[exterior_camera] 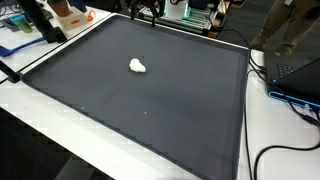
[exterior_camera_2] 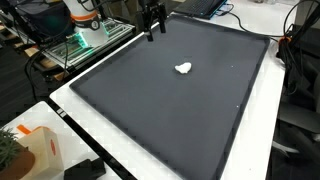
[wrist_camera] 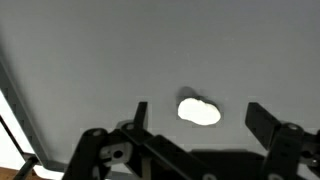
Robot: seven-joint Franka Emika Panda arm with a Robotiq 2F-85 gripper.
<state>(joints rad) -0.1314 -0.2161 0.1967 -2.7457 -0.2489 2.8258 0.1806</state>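
While we read from left to right, we meet the white table (exterior_camera: 25, 125) first, and on it the dark mat (exterior_camera: 150, 115) that covers most of its top. A little left of the mat's middle in an exterior view lies the lump (exterior_camera: 138, 66), small and white, alone on the mat and touching nothing else. Just right of it and further back, at the mat's far edge, hangs the end effector (exterior_camera: 148, 12), well apart from the lump. At the far right a laptop (exterior_camera: 297, 70) sits on the table beside the mat, with a cable (exterior_camera: 268, 155) curling nearer the front.

From the opposite side we find the reverse order: the end effector over the mat's edge, then the lump out towards the middle.

In the wrist view the fingers (wrist_camera: 140, 112) stand at left and right, and the lump shows between them, lying on the mat beyond their tips. We see the jaws spread wide. They hold nothing and touch nothing, and bare mat lies on both sides of the lump.
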